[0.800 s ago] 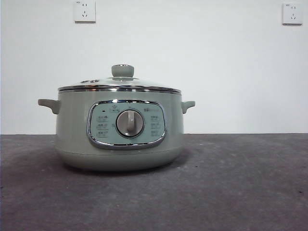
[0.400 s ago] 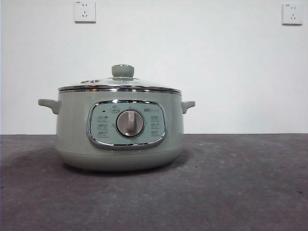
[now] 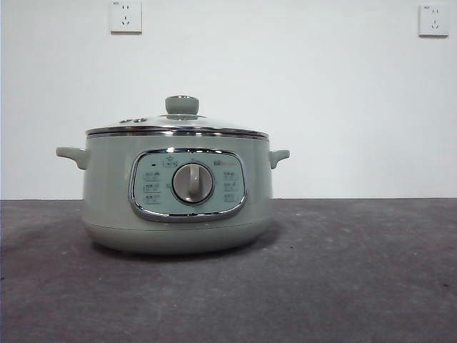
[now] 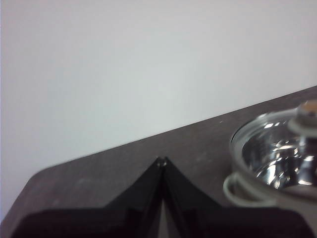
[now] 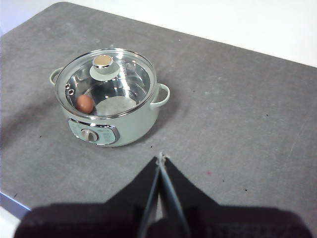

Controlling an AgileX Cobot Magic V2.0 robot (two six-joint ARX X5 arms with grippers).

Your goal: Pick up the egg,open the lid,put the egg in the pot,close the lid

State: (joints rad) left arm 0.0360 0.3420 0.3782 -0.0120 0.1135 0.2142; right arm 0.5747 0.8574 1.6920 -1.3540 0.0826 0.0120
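The sage-green pot (image 3: 178,193) stands on the dark table with the glass lid (image 3: 177,127) shut on it, knob (image 3: 182,105) on top. In the right wrist view the pot (image 5: 111,126) shows from above, and the brown egg (image 5: 84,103) lies inside it under the lid (image 5: 105,82). My right gripper (image 5: 161,157) is shut and empty, high above the table, well clear of the pot. My left gripper (image 4: 162,160) is shut and empty, beside the pot (image 4: 270,191), whose lid (image 4: 275,153) shows at the edge.
Two wall sockets (image 3: 126,16) (image 3: 433,20) sit on the white wall behind. The grey table (image 5: 237,109) stretches wide around the pot; its edges show in the right wrist view.
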